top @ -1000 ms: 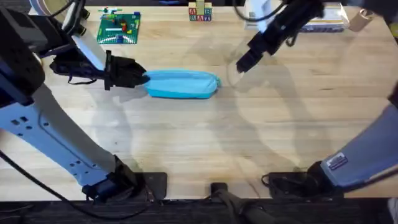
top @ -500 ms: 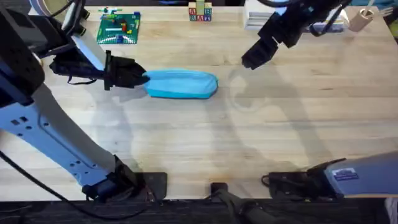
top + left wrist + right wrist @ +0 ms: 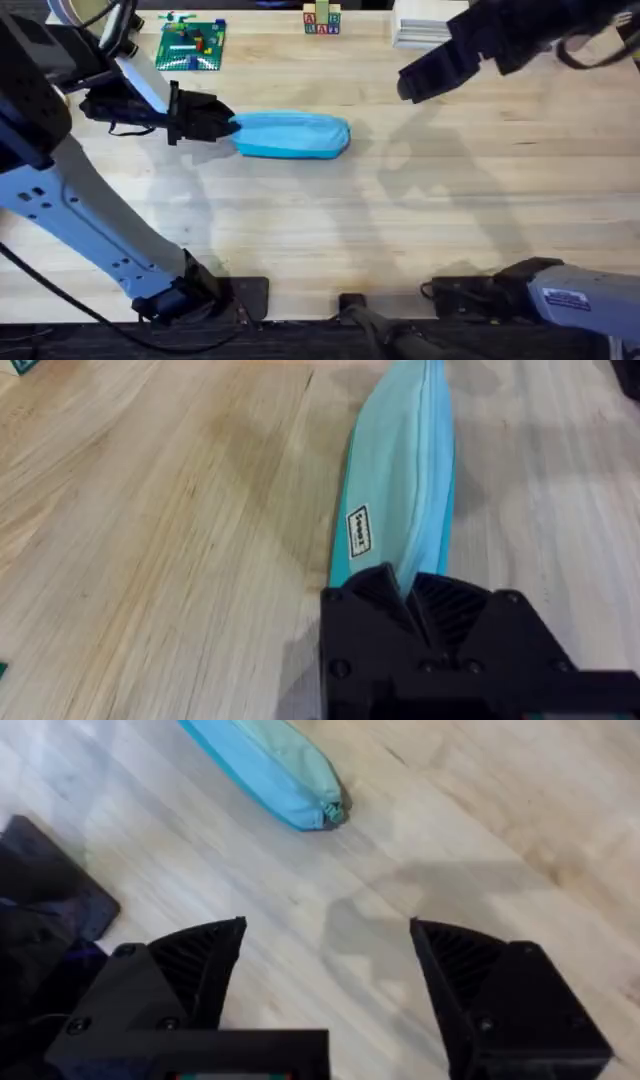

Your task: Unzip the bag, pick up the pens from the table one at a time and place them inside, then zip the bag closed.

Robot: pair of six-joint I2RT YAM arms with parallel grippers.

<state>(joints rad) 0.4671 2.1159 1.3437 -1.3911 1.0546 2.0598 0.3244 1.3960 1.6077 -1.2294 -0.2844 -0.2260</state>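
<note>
My left tool (image 3: pixel 228 124) pinches the end of the bag (image 3: pixel 292 134), which lies flat on the desk (image 3: pixel 330 230) toward its far edge, left of the middle. My right tool (image 3: pixel 408 88), spread wide and empty, hangs above the desk off the bag's other end. I judge the zip closed; I should only release gently. A green baseplate (image 3: pixel 191 45) and blocks (image 3: pixel 321 20) sit along the far edge, obstructing nothing.
</note>
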